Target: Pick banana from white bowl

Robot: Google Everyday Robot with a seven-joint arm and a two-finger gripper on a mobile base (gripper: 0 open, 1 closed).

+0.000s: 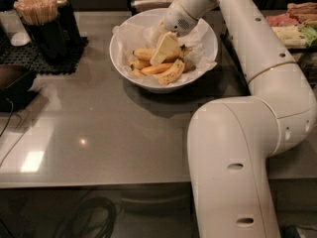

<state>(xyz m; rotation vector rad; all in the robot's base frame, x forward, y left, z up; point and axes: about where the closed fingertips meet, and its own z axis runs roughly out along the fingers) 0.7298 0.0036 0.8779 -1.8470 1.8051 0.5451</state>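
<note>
The white bowl (205,36), lined with crinkled white paper, stands at the back middle of the grey table. Several bananas lie in it. The long yellow speckled banana (141,53) lies across the middle and is partly hidden under the gripper. A slim orange-tinted banana (154,69) and a short speckled one (172,72) lie in front of it. My gripper (163,48) reaches down into the bowl from the right and sits right on the long banana's middle.
A black holder of wooden sticks (38,19) stands on a black mat at the back left. A dark object (12,86) and a cable lie at the left edge. Trays of food (297,26) stand at the right. My arm's large white body (233,162) fills the front right.
</note>
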